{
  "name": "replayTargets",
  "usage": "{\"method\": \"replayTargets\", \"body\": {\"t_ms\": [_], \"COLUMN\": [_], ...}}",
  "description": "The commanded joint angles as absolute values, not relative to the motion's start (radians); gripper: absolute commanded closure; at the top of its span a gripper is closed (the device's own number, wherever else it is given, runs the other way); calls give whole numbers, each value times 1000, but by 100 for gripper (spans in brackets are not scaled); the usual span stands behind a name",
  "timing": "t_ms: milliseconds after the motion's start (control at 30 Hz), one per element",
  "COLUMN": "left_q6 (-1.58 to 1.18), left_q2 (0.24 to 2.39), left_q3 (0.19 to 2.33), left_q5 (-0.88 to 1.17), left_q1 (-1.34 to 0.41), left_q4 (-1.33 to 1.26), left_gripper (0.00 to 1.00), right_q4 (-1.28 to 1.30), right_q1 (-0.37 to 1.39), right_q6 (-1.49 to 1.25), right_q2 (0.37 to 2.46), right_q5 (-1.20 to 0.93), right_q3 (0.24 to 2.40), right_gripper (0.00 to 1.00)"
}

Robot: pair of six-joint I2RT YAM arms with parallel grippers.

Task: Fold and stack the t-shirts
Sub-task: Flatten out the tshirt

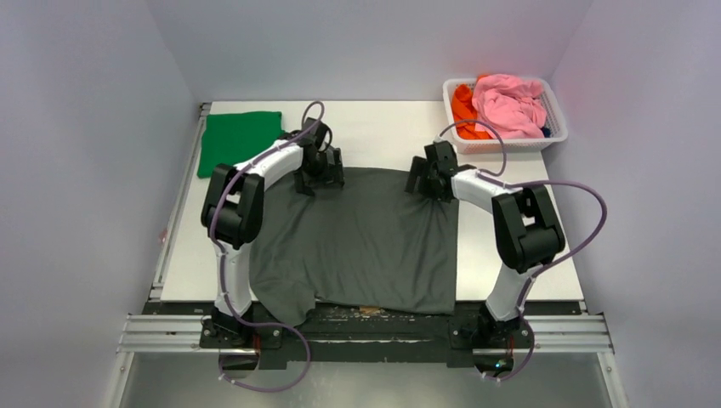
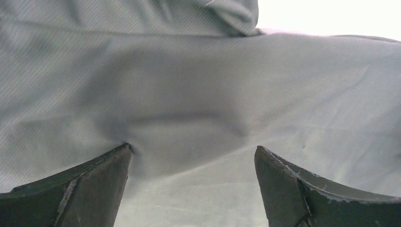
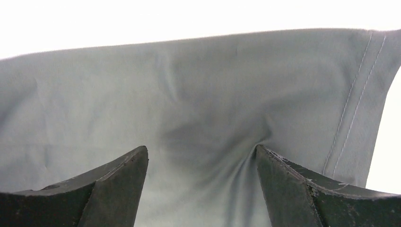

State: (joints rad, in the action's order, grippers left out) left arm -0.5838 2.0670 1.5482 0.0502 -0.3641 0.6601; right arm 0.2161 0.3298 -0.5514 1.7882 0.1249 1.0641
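The charcoal-grey t-shirt (image 1: pixel 366 242) lies spread over the middle of the table, its near part hanging over the front edge. My left gripper (image 1: pixel 321 174) is open at the shirt's far left corner, its fingertips pressed down on the grey cloth (image 2: pixel 189 109). My right gripper (image 1: pixel 428 180) is open at the far right corner, fingertips pressed on the cloth (image 3: pixel 203 109), which puckers at the right finger (image 3: pixel 283 184); a stitched hem (image 3: pixel 359 94) runs at the right. The green shirt (image 1: pixel 238 139) lies folded at the far left of the table.
A white mesh basket (image 1: pixel 557 119) with pink and orange clothes stands at the far right corner. The white table (image 1: pixel 383 127) shows beyond the grey shirt. Walls close in on both sides.
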Motion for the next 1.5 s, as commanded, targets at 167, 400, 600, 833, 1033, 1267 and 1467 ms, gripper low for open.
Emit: {"method": "replayTargets", "body": {"t_ms": [167, 400, 600, 833, 1033, 1267, 1467], "left_q6": [-640, -703, -790, -740, -667, -620, -653], "left_q2": [2297, 2488, 2573, 2527, 2257, 1838, 1495], "left_q3": [1891, 2201, 2321, 2333, 2133, 1694, 1269], "left_q5": [144, 259, 322, 379, 329, 214, 71], "left_q1": [-346, -302, -239, -229, -247, -320, -430], "left_q4": [748, 797, 724, 709, 712, 674, 660], "left_gripper": [0, 0, 0, 0, 0, 0, 0], "right_q4": [332, 408, 472, 465, 433, 389, 310], "right_q1": [215, 174, 167, 161, 178, 189, 191], "right_q6": [-522, -498, -462, -434, -377, -355, -345], "right_q2": [2083, 2292, 2424, 2379, 2189, 2006, 1881], "right_q5": [57, 19, 32, 37, 43, 4, -4], "right_q3": [1365, 1701, 1927, 1928, 1781, 1564, 1429], "right_gripper": [18, 18, 18, 18, 16, 14, 13]}}
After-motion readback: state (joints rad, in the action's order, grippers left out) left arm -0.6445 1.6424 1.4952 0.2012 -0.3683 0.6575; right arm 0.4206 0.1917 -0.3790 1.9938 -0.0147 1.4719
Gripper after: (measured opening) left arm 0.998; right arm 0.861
